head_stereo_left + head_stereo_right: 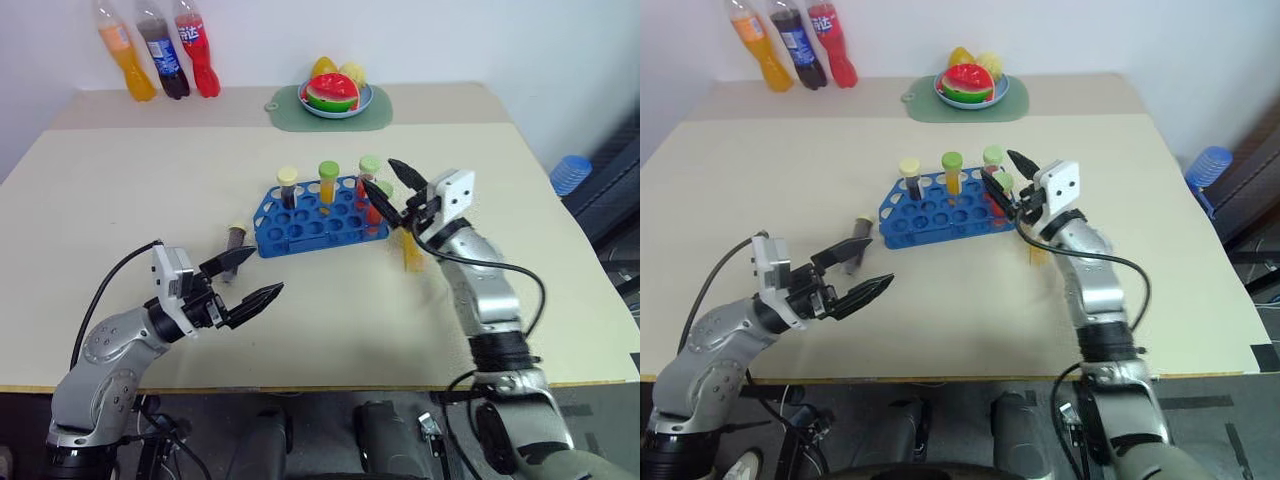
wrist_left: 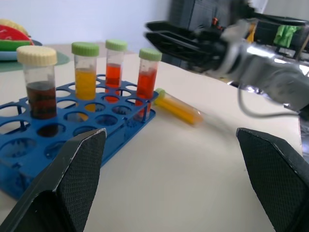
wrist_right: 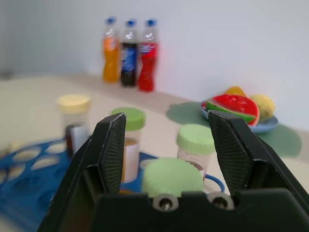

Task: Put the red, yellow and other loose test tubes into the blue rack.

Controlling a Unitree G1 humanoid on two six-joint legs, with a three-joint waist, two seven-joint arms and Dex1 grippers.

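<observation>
Left tool (image 1: pixel 248 277): nearest the front edge of the desk (image 1: pixel 120 190), on the left side; fingers spread wide, nothing between them; it points toward the rack.
Loose tube, dark: a cream-capped tube (image 1: pixel 235 240) lies on its side on the desk just off the rack's left end, beyond the left tool.
Loose tube, yellow: a green-capped tube (image 2: pixel 177 107) lies on its side on the desk just off the rack's right end, below the right arm.
Right tool (image 1: pixel 389 187): at the rack's right end, fingers parted on either side of a green cap (image 3: pixel 172 177); they do not appear to press it, so it is judged released rather than gripped.
Blue rack (image 1: pixel 300 228): mid-desk; four tubes stand upright, three along its far side and one red at the near right corner: a dark one with cream cap (image 2: pixel 40 82), a yellow one (image 2: pixel 85 72), two red (image 2: pixel 147 77).
Handling, judged: small capped plastic tubes, light, stiff, smooth-walled and apt to roll; best pinched across the body just under the cap, then stood upright over a hole.
Far edge: fruit plate (image 1: pixel 336 92) on a green mat (image 1: pixel 285 108); three soda bottles (image 1: pixel 160 50) at the far left corner.
</observation>
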